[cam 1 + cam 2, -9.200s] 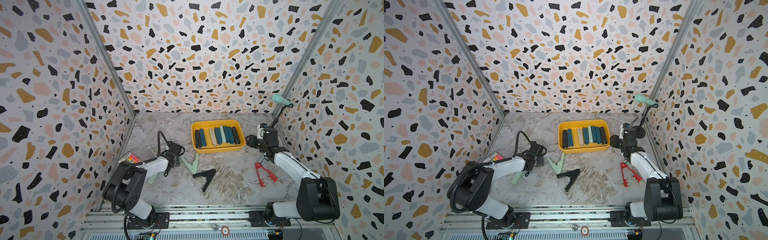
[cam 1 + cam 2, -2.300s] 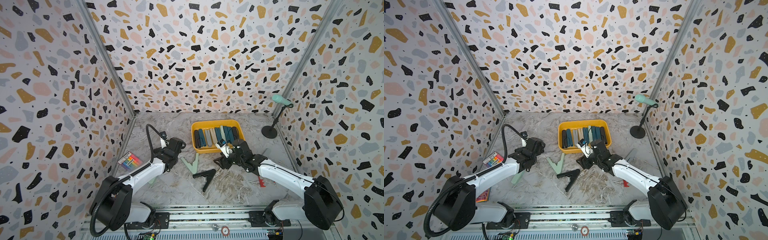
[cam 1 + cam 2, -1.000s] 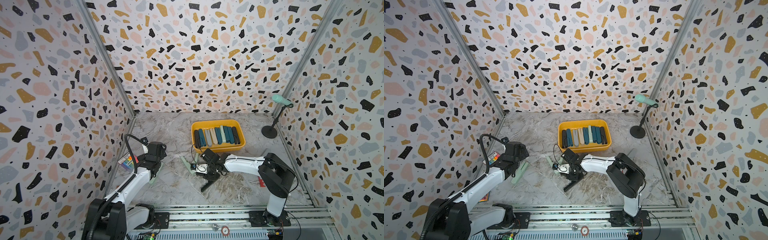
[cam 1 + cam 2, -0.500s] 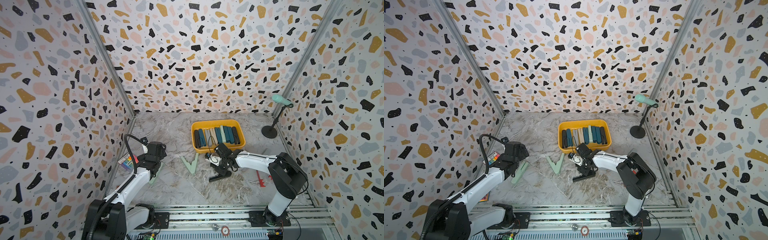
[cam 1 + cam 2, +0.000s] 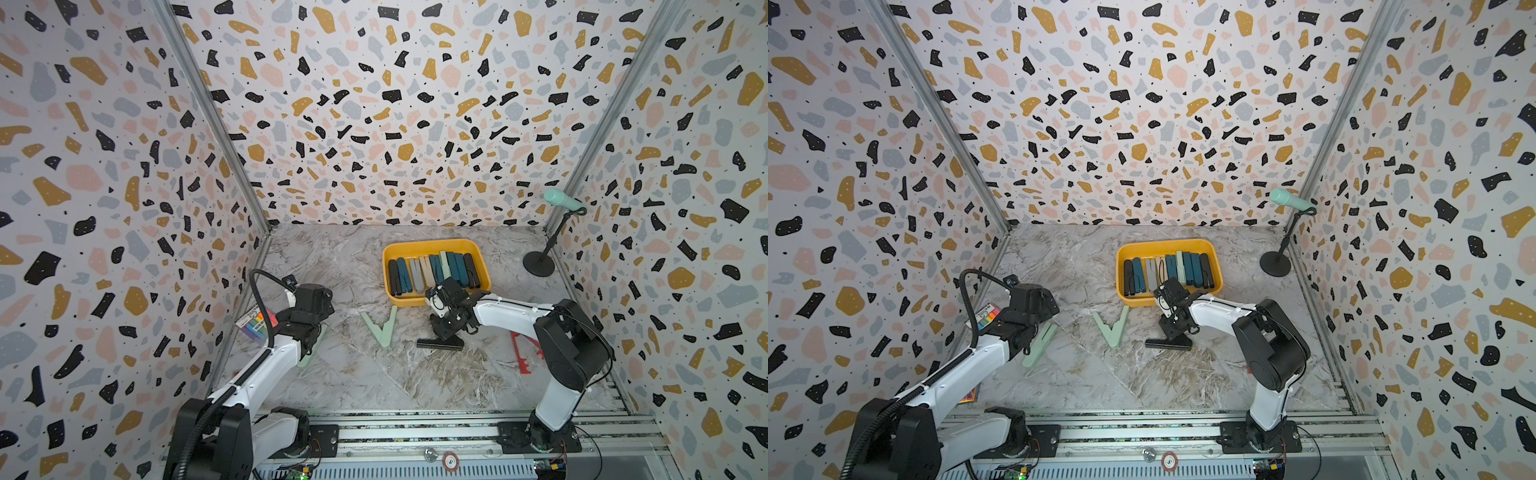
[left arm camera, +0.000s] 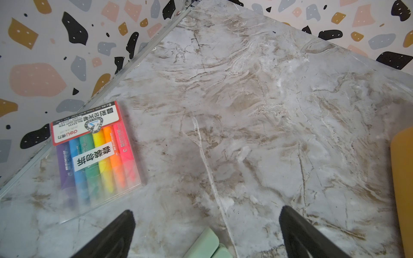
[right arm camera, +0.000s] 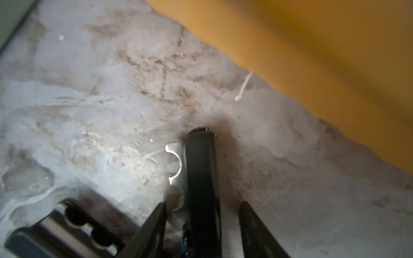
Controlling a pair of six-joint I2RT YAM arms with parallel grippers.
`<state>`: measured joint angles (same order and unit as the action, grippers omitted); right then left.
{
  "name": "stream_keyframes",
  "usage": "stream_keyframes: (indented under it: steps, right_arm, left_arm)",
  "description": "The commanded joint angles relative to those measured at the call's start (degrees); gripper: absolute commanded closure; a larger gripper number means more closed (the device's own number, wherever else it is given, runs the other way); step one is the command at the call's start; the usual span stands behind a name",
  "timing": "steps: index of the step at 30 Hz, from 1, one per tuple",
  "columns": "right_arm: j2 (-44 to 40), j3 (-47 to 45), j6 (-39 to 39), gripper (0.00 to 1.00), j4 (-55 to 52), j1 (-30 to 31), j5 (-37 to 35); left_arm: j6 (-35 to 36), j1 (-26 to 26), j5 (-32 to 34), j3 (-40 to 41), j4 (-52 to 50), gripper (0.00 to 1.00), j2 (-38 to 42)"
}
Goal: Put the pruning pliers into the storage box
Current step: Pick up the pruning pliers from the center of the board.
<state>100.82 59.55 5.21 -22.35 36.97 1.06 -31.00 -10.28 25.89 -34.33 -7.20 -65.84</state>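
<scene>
right arm (image 5: 511, 311): base at the table's front edge, elbow bent up near the right edge, white forearm running low toward the table middle, wrist pitched down
right hand (image 7: 203, 203): fingers part-open, straddling one arm of the black pliers (image 5: 440, 343), gap visible on both sides, so not clamped on it
black pliers: on the table (image 5: 374, 382), splayed open just in front of the storage box (image 5: 428, 246); matte black arms, bare steel blade with round notches on the inner edge
left arm (image 5: 266, 370): stretched from the front left corner along the left edge, hand pointing down
left hand (image 6: 206, 211): spread wide, holding nothing; the end of the closed mint pliers (image 5: 1037, 347) shows between the fingers, flat on the table
storage box: smooth yellow plastic, rounded corners, rolled rim, toward the back edge, right of middle; inside, a row of pliers (image 5: 432, 270) side by side: black, dark teal, grey, beige, mint
open mint pliers (image 5: 385, 338): V shape on the table between the two hands
red pliers (image 5: 520, 357): near the right edge, partly hidden by the right arm
table: grey marble print, brown veins
highlighter packet (image 6: 96, 156): left edge, clear sleeve, six pens purple to pink, header reads "deli" and "HIGHLIGHT PEN", white sticker with Chinese characters
microphone (image 5: 563, 201): mint head, black stand with round base, back right corner
</scene>
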Motion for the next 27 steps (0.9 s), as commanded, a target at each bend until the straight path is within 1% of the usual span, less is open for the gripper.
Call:
stream_keyframes:
  steps: [1,3,5,6,9,12,13,17,22,24,25,27]
  right_arm:
    - [-5.31,1.06,2.32,0.38,-2.44,-0.66,-0.99]
    - [-7.92,0.15,1.05,0.34,-2.08,-0.67,-0.47]
    - [-10.23,-1.48,-0.05,0.27,-1.01,-0.92,0.46]
    - [-11.34,-2.57,-0.69,0.23,-0.13,-1.37,1.92]
    - [-13.24,-5.64,-2.46,0.18,2.39,-2.79,7.92]
    - [-14.24,-8.63,-6.06,0.16,5.11,-2.45,15.18]
    - [-14.54,-9.77,-7.55,0.15,6.10,-1.79,16.23]
    - [-14.51,-11.19,-11.94,0.13,5.47,0.61,12.78]
    - [-14.68,-12.17,-14.39,0.10,4.49,1.07,13.50]
    - [-14.07,-12.35,-15.00,0.09,4.44,1.98,11.92]
    - [-13.46,-12.35,-14.99,0.07,4.48,2.43,10.17]
    - [-11.98,-11.87,-14.57,0.07,4.57,2.67,7.18]
  left_arm:
    - [-0.64,0.27,-0.31,1.10,1.29,0.01,1.20]
    - [-0.89,0.31,-0.47,1.38,1.36,0.01,1.50]
    - [-0.91,0.26,-0.58,1.57,1.57,0.01,1.59]
    - [-0.98,0.30,-0.69,1.57,1.57,0.00,1.51]
    - [-1.00,0.30,-1.01,1.53,1.77,0.01,1.33]
    - [-0.99,0.29,-1.35,1.39,1.88,0.00,1.15]
    - [-0.95,0.31,-1.52,1.32,1.93,0.00,1.16]
    - [-0.93,0.33,-1.78,1.50,1.84,0.01,1.33]
    - [-0.89,0.29,-1.93,2.10,2.19,0.01,1.44]
    - [-0.99,0.33,-2.00,2.49,2.44,0.01,1.42]
    - [-0.99,0.33,-2.02,2.55,2.46,0.00,1.42]
    - [-0.90,0.35,-1.90,2.68,2.57,0.01,1.42]
